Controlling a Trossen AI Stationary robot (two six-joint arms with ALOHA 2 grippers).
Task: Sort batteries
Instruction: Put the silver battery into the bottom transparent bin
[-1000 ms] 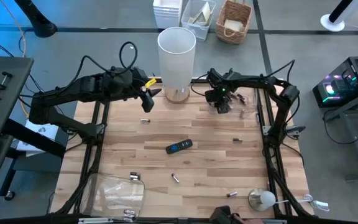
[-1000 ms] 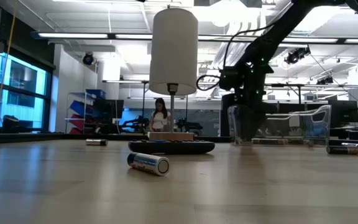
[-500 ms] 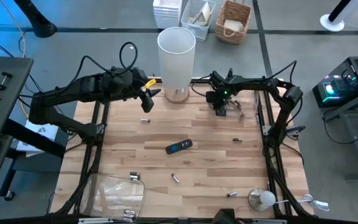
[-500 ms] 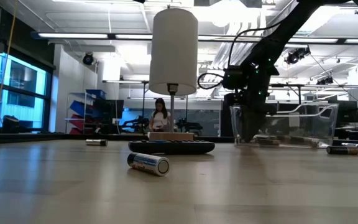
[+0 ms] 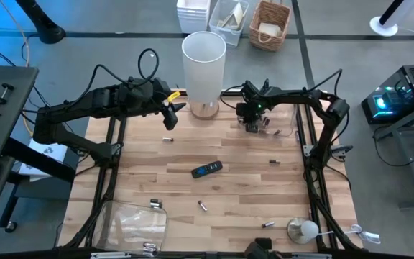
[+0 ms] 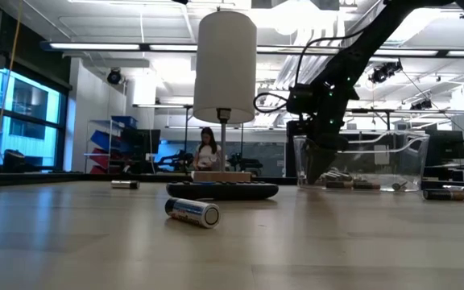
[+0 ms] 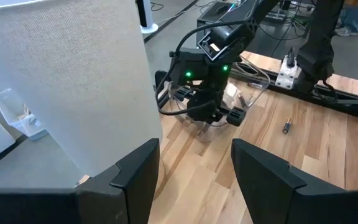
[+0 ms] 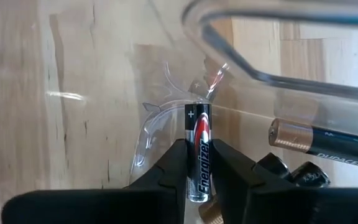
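The wooden table (image 5: 214, 147) carries the whole job, and my judgement is that the sorting is only partly done. At its far right corner stands a clear bin (image 6: 361, 161) with several batteries already lying in the bottom; a second clear bin (image 5: 134, 221) sits at the near left corner, with a battery or two beside it. A tall white cylinder (image 5: 204, 65) stands at the far edge, and a flat black remote (image 5: 206, 170) lies mid-table; neither belongs to the sort.

My left gripper (image 7: 194, 171) waits near that cylinder, fingers half open, gripping nothing. My right gripper (image 8: 199, 165) is at the wall of the far-right bin, its fingers clamped on a black Energizer battery (image 8: 198, 149), lying flat at the bottom among the batteries inside, among them a copper-topped Duracell (image 8: 316, 143).

Left to sort: loose batteries scattered over the table, one on the far left (image 5: 167, 139), one right of centre (image 5: 272, 162), one just beyond the near-left bin (image 5: 156, 204), one at near centre (image 5: 202, 206), one toward the near right (image 5: 268, 224).
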